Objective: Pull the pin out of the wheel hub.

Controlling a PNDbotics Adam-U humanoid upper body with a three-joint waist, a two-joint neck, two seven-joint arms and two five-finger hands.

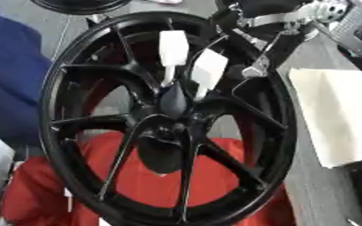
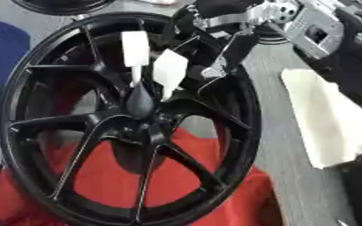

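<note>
Big black wheel [image 1: 168, 114] lies flat, fills most of the view, hub [image 1: 172, 102] at its centre. Red cloth [image 1: 145, 176] shows behind & under the spokes, blue fabric [image 1: 10, 79] at far left, white cloth [image 1: 335, 114] on the grey floor to the right. Two white-handled pins [image 2: 135, 49] [image 2: 169, 68] stick out of the hub, side by side. My right hand [image 2: 229, 50] comes in from upper right, over the rim, just beside the pins, not touching; my fingers are spread wide
</note>
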